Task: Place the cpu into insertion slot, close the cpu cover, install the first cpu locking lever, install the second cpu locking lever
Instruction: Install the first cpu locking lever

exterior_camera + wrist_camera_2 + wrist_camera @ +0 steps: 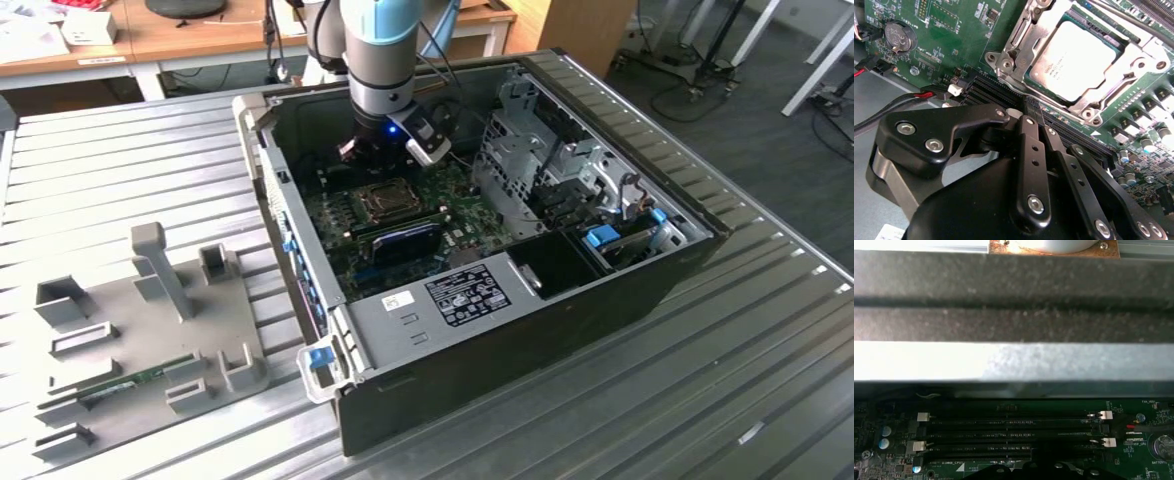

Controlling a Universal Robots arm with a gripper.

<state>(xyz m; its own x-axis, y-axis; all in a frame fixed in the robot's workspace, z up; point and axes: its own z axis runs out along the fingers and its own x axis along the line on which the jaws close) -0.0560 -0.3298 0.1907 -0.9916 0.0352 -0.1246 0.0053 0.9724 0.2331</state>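
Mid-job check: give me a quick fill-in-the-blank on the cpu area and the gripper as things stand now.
1. The cpu cover lies ___ over the cpu.
2. The gripper is shut and holds ___.
3. It hangs above the black ___ slots beside the cpu.
Missing words: closed; nothing; memory.

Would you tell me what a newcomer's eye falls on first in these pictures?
First, the open computer case lying on the ribbed metal table, the arm reaching inside. In the second wrist view, the cpu sits framed by the cpu cover, the end effector close beside.
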